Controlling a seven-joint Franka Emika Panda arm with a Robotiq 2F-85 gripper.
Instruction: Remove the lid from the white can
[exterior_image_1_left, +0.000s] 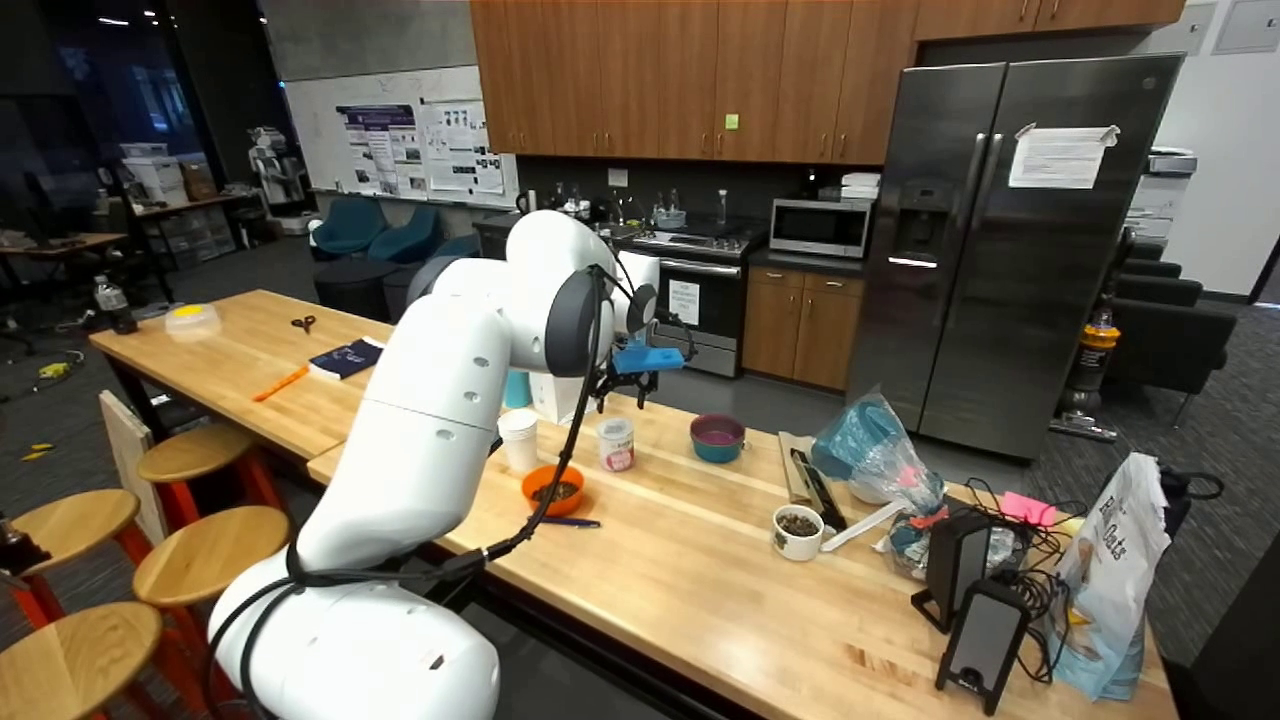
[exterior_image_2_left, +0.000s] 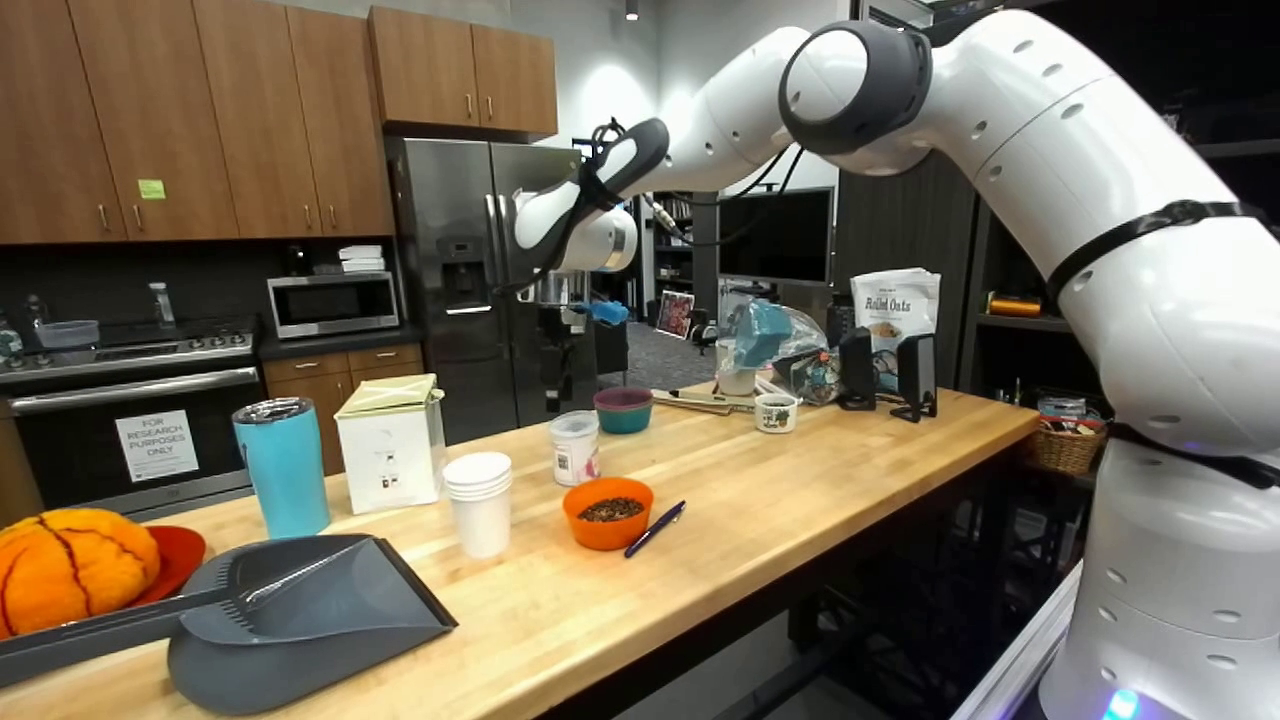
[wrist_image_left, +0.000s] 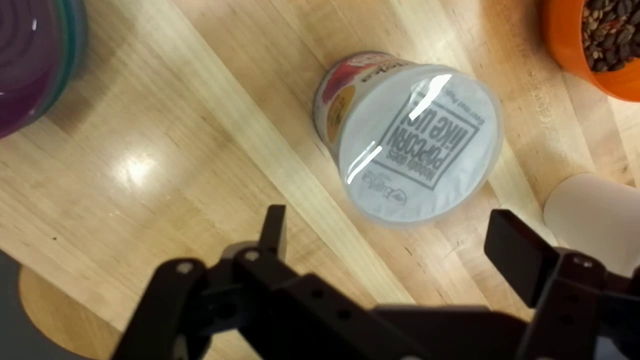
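Closest to the camera, filling much of an exterior view, a white robot arm (exterior_image_1_left: 410, 460) bends up and out over a long wooden table (exterior_image_1_left: 680, 570). On that table, in an exterior view, lies a grey dustpan (exterior_image_2_left: 310, 615) whose handle runs out of view. Next in size come a white box (exterior_image_2_left: 388, 458) with a pale yellow top and, just beside it, a blue tumbler (exterior_image_2_left: 283, 475), both upright. At the end of the arm hangs the black gripper (wrist_image_left: 390, 237), its fingers (wrist_image_left: 519, 256) released and spread wide apart, clear of everything below. A stack of white cups (exterior_image_2_left: 481, 515) follows, then the white can (exterior_image_2_left: 575, 463), standing upright on the table in both exterior views, between that stack and a purple-and-teal bowl (exterior_image_2_left: 623, 414), and near the gripper. Its clear lid (wrist_image_left: 417, 150) is on; in the wrist view, grey lettering on top includes the word POPCORN. Near the can sits an orange bowl (exterior_image_2_left: 600, 533) of dark, seed-like bits, and just beside that bowl lies a slim, dark blue pen (exterior_image_2_left: 656, 529).
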